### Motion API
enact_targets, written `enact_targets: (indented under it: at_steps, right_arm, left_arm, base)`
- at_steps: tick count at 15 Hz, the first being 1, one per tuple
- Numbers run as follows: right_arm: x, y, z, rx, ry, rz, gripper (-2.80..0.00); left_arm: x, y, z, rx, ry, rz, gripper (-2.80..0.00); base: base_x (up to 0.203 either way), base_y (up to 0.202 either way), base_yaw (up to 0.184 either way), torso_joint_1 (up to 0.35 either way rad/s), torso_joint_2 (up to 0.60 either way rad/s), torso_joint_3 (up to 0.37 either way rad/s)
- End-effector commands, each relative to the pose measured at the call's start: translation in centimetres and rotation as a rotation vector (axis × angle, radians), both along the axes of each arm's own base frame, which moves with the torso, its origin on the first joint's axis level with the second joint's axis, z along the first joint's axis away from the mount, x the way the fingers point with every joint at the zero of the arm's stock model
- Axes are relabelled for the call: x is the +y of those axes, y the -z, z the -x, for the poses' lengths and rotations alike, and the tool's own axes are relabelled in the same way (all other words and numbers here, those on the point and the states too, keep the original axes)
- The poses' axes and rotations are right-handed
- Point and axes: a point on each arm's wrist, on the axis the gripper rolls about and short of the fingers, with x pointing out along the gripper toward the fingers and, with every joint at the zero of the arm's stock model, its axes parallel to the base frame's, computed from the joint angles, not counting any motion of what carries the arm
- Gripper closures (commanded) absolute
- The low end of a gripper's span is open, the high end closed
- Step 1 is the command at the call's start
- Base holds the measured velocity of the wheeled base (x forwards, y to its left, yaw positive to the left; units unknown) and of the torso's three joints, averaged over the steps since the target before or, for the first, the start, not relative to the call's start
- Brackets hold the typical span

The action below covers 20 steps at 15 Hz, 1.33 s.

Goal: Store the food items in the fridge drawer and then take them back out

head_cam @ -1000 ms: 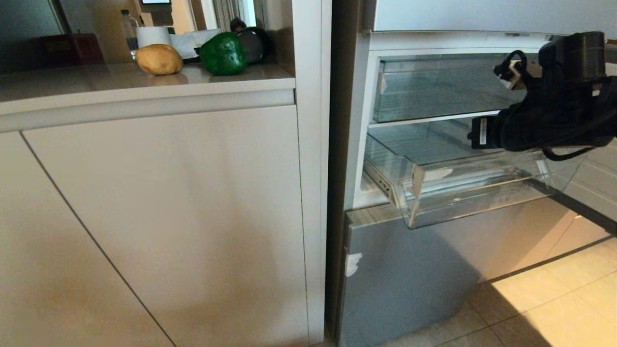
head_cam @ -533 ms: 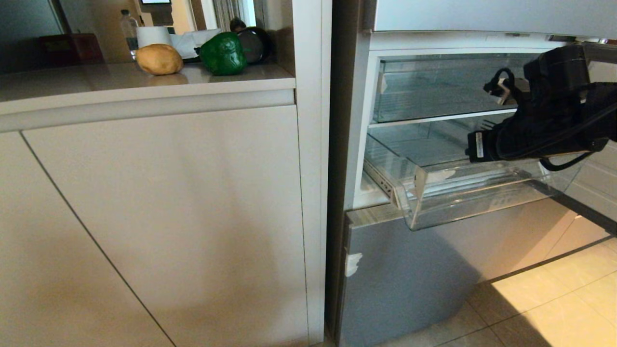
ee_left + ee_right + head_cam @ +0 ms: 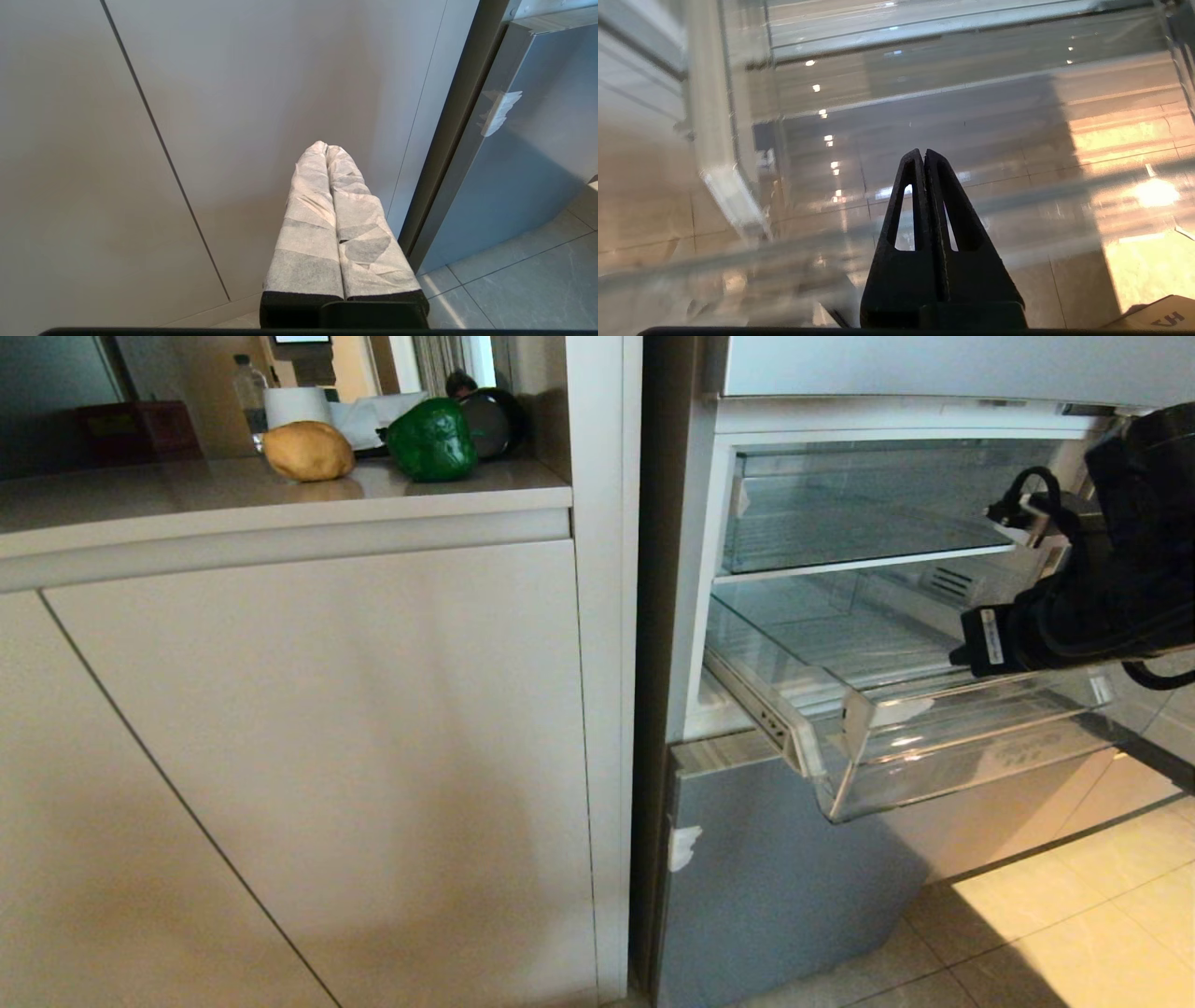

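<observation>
Clear plastic drawer (image 3: 934,747), mid-right in the head view, stands pulled out and looks light, brittle; pepper (image 3: 431,439) and potato (image 3: 308,450) sit upper left, firm, graspable across the middle. Left gripper (image 3: 326,148): jaws together, centre frame. Right gripper (image 3: 923,153): jaws together, over drawer.

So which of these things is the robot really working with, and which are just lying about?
Part of the job:
- green bell pepper
- potato
- fridge drawer, pulled out
- right tool, shut, over the drawer

Just lying about:
- paper roll
- water bottle
- cabinet doors
</observation>
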Motion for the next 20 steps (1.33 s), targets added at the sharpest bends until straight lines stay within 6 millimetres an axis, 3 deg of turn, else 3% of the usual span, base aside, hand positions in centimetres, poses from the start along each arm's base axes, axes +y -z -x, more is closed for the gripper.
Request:
enact_targets:
  at_steps: [1, 4, 5, 14, 16, 20]
  right_arm:
    - [-0.3, -1.1, 2.4, -0.032, -0.003, -0.003, 0.0]
    - [-0.5, -1.6, 5.1, -0.037, -0.033, -0.012, 0.0]
    - [-0.4, -1.7, 5.2, -0.043, -0.06, -0.03, 0.0]
    - [-0.4, 1.8, -0.2, 0.031, -0.024, -0.031, 0.0]
    - [-0.5, 1.6, 0.4, 0.024, -0.024, -0.032, 0.0]
    - [-0.9, 0.7, 4.0, -0.01, -0.032, -0.028, 0.0]
  left_arm:
    - [0.0, 0.0, 0.0, 0.001, 0.0, 0.0, 0.0]
    - [0.0, 0.0, 0.0, 0.001, 0.0, 0.001, 0.0]
    - [0.0, 0.0, 0.0, 0.001, 0.0, -0.001, 0.0]
    - [0.0, 0.0, 0.0, 0.001, 0.0, -0.001, 0.0]
    - [0.0, 0.0, 0.0, 0.001, 0.0, 0.001, 0.0]
    - [0.0, 0.0, 0.0, 0.001, 0.0, 0.001, 0.0]
  base:
    - [0.0, 0.0, 0.0, 0.0, 0.0, 0.0]
    - [0.0, 0.0, 0.0, 0.0, 0.0, 0.0]
    - [0.0, 0.0, 0.0, 0.0, 0.0, 0.0]
    - [0.0, 0.0, 0.0, 0.0, 0.0, 0.0]
    - [0.0, 0.0, 0.0, 0.0, 0.0, 0.0]
    - [0.0, 0.0, 0.0, 0.0, 0.0, 0.0]
